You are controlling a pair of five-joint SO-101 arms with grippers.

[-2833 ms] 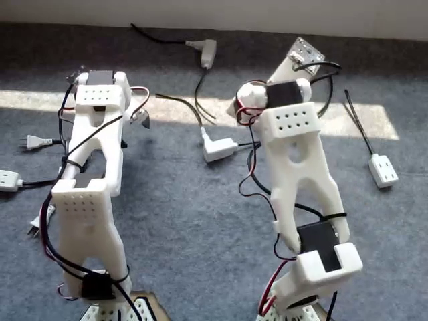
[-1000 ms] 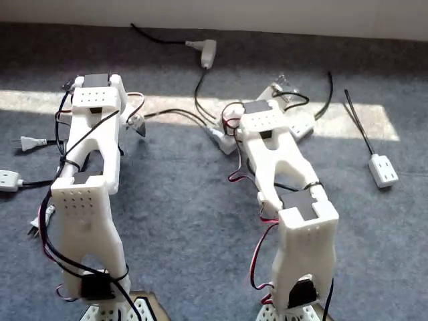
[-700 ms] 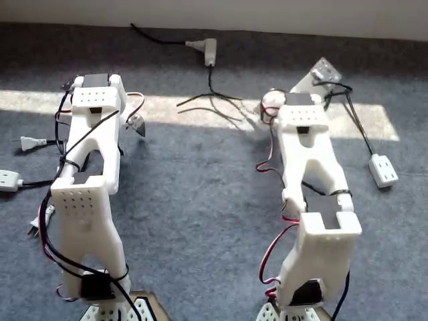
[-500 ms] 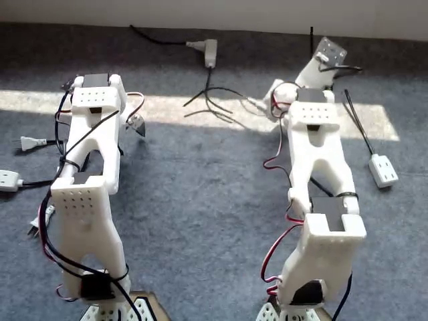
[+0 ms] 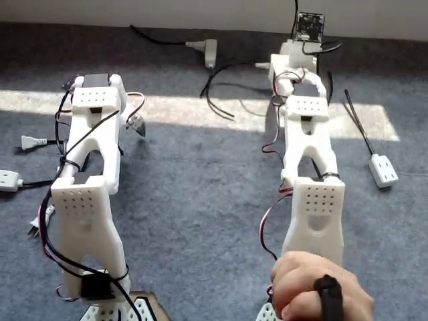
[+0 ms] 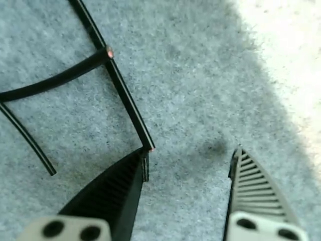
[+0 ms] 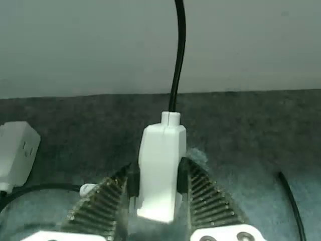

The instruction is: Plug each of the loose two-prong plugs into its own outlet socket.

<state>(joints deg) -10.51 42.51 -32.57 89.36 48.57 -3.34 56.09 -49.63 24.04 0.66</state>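
Grey carpet [image 5: 194, 200] bears a white outlet socket [image 5: 383, 169], a two-prong plug [image 5: 33, 142] and loose black cables [image 5: 360, 124].

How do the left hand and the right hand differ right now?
The left hand is open and empty over black wire ends on the carpet; the right hand is shut on a white outlet socket. The left hand points down at the carpet, the right hand out toward the wall. Both have ridged fingers.
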